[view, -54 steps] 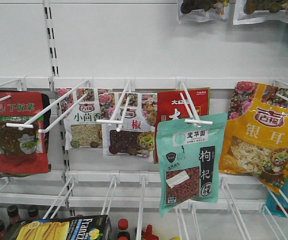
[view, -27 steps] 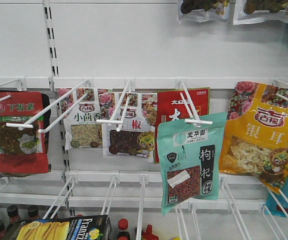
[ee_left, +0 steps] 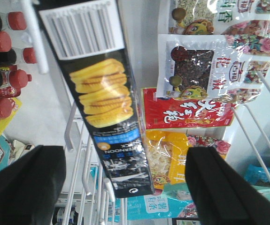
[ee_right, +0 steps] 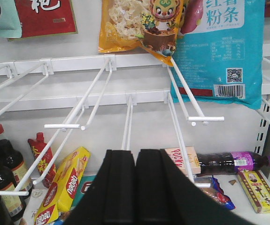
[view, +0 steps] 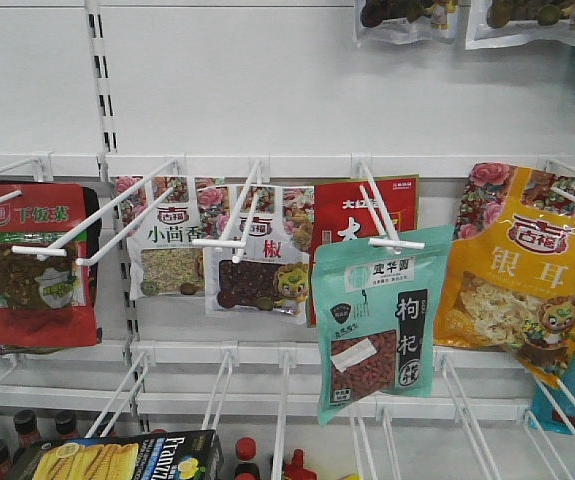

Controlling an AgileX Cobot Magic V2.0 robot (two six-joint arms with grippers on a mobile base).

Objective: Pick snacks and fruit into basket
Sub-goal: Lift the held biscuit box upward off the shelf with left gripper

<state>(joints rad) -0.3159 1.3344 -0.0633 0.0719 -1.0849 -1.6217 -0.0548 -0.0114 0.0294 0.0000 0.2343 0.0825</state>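
Bright, even light fills every view, and the white back wall (view: 267, 90) looks washed out. Shiny glare sits on the yellow-orange pouch (view: 522, 270). In the left wrist view the biscuit carton (ee_left: 102, 93) looks soft and blurry.

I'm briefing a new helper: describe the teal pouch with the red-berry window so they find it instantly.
On the white shelf wall, follow the row of hanging packets. Right of centre, the teal pouch overlaps a red packet, beside a yellow-orange pouch. Only it is teal with a red-berry window.

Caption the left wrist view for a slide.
Open left gripper frames the biscuit carton, hanging pouches behind.
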